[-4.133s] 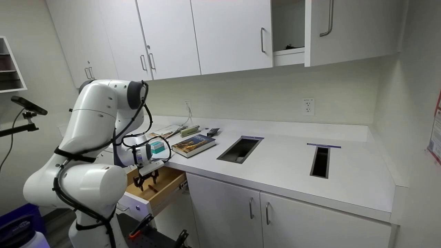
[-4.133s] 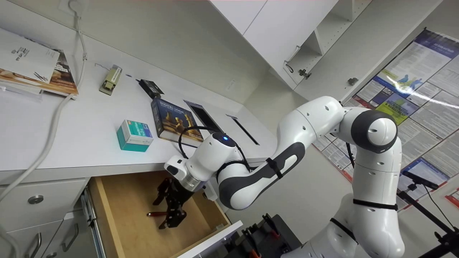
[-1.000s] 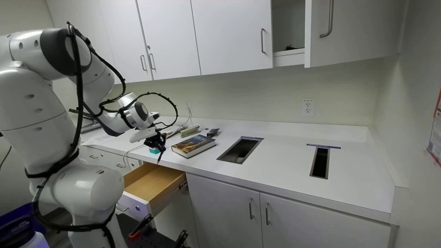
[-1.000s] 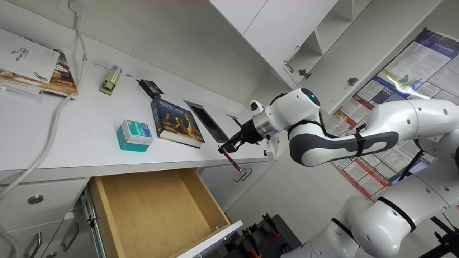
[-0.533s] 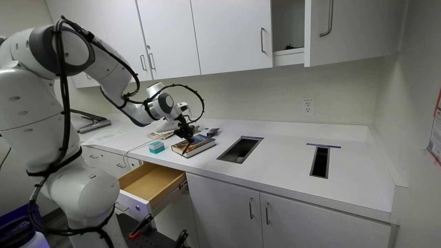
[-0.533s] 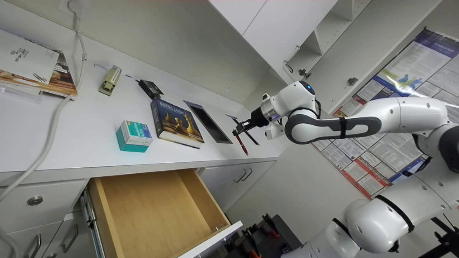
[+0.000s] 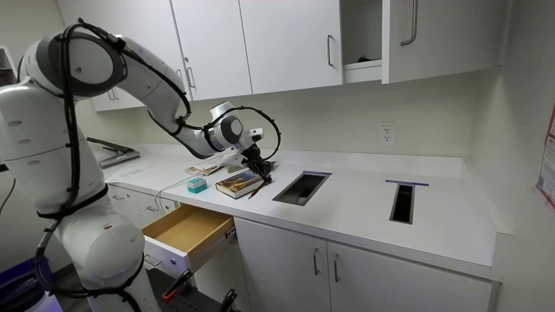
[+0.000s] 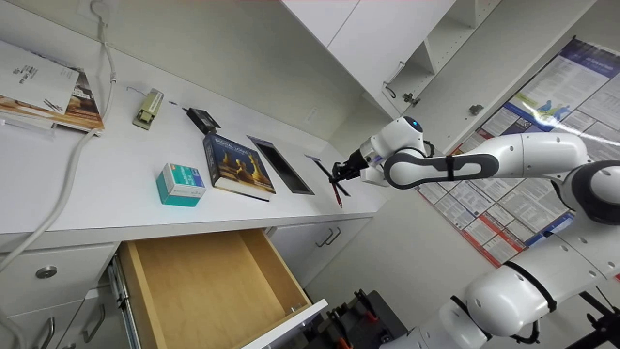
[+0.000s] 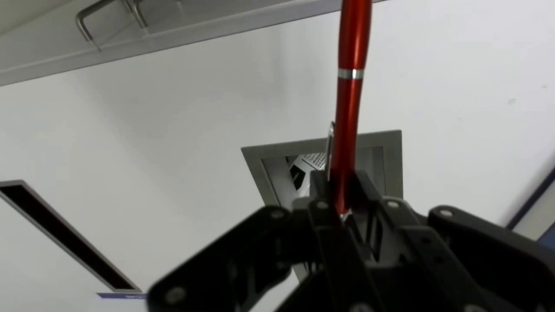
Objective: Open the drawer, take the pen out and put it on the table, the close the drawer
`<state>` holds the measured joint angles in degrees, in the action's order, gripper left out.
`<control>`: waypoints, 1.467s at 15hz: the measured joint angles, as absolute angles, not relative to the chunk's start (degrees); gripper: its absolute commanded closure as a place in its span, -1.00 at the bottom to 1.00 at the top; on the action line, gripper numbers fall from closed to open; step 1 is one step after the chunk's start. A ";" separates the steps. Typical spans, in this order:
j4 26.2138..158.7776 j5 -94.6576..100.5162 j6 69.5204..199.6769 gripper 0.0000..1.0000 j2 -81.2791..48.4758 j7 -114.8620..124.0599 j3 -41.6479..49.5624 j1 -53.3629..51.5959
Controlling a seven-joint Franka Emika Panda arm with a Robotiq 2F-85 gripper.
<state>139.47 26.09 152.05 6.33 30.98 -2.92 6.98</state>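
The red pen (image 9: 351,95) with a silver band is gripped near one end by my gripper (image 9: 342,190), its fingers closed against both sides. In both exterior views the pen (image 7: 256,191) slants down from the gripper (image 8: 335,177) toward the table's front edge. It hangs over the white table (image 7: 347,190), close to the larger cut-out; the gap beneath it is hard to judge. The drawer (image 8: 213,291) stands pulled out, its tan inside bare, with its white front panel (image 7: 167,256) facing away from the counter.
A thick book (image 8: 240,165) lies beside the larger cut-out (image 7: 302,189); a narrower cut-out (image 7: 403,203) is farther along. Near the drawer stands a teal box (image 8: 181,184). A stapler (image 8: 148,108) and magazines lie behind. Overhead, a cabinet door (image 7: 442,39) hangs open.
Earlier my gripper was inside the drawer at the pen. The pen has since been lifted out and carried across the table, past the book to the larger cut-out. The drawer has stayed open.
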 measured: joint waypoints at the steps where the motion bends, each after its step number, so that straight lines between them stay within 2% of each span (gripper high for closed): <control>1: 139.37 26.09 152.05 0.91 6.23 31.21 -3.00 6.93; 7: 135.23 24.60 152.04 0.90 3.69 37.87 -0.96 7.59; 15: 113.83 15.49 151.30 0.91 -15.84 44.14 10.03 8.42; 22: 102.69 3.85 151.12 0.91 -29.77 45.58 14.22 8.32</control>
<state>102.69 3.85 151.12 -29.77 45.58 14.22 8.32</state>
